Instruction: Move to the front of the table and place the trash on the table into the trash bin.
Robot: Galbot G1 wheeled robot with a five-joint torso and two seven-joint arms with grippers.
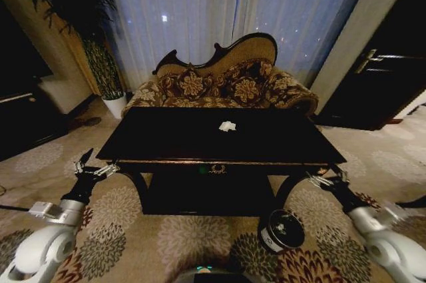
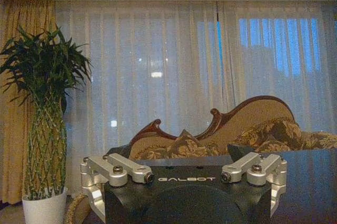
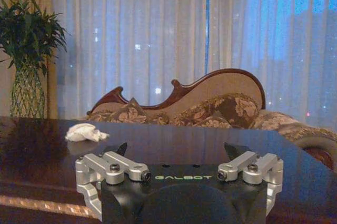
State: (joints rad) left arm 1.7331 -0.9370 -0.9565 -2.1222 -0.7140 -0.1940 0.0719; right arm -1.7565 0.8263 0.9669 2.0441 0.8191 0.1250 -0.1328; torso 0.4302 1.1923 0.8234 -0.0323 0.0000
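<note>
one crumpled white paper lump (image 1: 227,126) lies on the glossy black tabletop (image 1: 166,138) near its middle, ahead of both released grippers, left (image 1: 85,161) and right (image 1: 335,175), slightly nearer the right; the round dark bin (image 1: 281,230) stands on the carpet by the table's right front leg.

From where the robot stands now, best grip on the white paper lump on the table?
Probably pinch the white paper lump across its narrow middle, coming from above: it lies low and flat on the table with nothing beside it. The right pincer, open at the table's near right corner, seems better placed.
</note>
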